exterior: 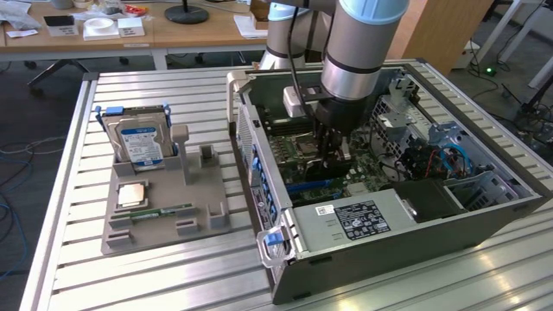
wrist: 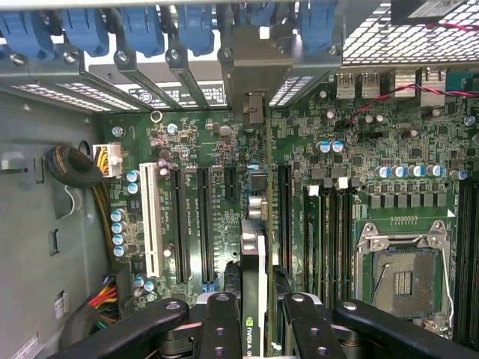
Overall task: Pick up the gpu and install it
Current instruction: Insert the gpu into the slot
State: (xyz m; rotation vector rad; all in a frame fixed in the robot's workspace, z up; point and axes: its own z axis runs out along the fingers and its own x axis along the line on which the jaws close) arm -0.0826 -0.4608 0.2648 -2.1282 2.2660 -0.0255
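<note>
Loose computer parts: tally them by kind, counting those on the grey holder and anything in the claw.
hard drive: 1
processor chip: 1
memory stick: 1
gpu, gripped in the claw: 1
Total: 4

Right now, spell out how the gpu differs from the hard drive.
The gpu hangs inside the computer case, clamped in the pincer; the hard drive stands in the grey holder outside it, untouched. The gpu is a thin dark card; the hard drive is a boxy silver block with a blue-white label. Both stand on edge.
</note>
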